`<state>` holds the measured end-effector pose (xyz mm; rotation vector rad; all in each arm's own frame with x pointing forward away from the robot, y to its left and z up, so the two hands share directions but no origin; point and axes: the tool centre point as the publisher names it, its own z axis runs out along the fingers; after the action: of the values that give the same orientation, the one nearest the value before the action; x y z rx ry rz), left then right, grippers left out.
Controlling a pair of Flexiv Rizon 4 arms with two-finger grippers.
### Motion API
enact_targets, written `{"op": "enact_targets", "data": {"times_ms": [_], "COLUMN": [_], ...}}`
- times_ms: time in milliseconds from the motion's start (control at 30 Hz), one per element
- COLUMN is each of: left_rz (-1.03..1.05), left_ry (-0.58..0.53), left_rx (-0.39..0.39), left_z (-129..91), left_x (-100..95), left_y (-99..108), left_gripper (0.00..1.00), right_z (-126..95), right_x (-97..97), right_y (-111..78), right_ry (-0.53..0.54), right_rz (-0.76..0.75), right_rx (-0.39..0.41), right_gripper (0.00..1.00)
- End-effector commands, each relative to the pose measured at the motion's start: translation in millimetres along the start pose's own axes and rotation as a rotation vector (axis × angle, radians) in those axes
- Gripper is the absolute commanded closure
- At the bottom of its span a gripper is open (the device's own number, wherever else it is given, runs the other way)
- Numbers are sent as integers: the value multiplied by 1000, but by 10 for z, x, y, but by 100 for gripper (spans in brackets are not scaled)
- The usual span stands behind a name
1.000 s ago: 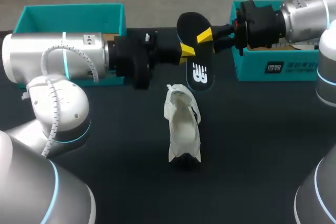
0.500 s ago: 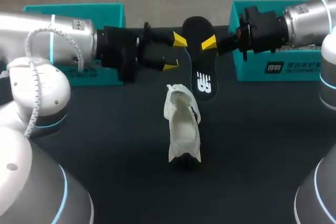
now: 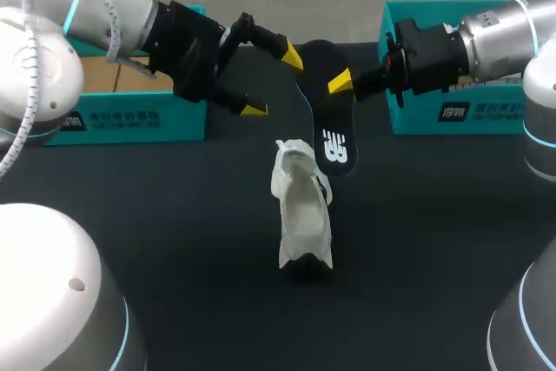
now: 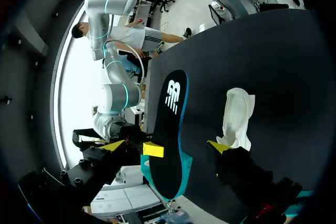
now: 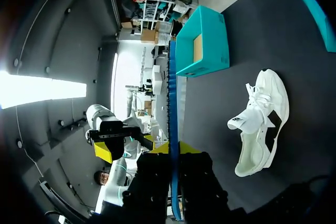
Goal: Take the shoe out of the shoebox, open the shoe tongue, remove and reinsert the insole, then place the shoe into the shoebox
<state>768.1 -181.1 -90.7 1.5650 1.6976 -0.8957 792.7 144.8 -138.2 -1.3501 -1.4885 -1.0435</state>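
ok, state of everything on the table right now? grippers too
left gripper: open, holding nothing.
right gripper: shut on the insole.
insole: out of the shoe, held off the table.
shoe: standing on the table outside both boxes, tongue pulled open.
left shoebox: top open.
right shoebox: top mostly hidden behind the right arm, cannot tell.

My tool (image 5: 174, 148) clamps the insole (image 5: 171, 98) edge-on. Beside it the white shoe (image 5: 262, 121) lies on the dark worktop (image 5: 210, 108), the teal shoebox (image 5: 202, 45) beyond.
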Motion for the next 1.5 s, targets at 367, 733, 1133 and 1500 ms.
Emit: {"op": "enact_targets", "data": {"times_ms": [367,733,1133,1500], "left_rz": [-6,-46,48,66], "left_ry": [325,760,941,1027], "left_rx": [31,2,1,-60], "left_z": [40,185,237,277], "left_x": [-142,-238,-244,-376], "left_y": [90,247,268,310], "left_gripper": [0,0,0,0], "right_z": [141,170,187,225], "right_x": [-124,-153,-136,-136], "right_y": [-63,-87,-66,-20], "right_ry": [5,4,3,5], "right_rz": [23,30,26,23], "right_rx": [27,33,37,47], "right_gripper": [100,100,100,100]}}
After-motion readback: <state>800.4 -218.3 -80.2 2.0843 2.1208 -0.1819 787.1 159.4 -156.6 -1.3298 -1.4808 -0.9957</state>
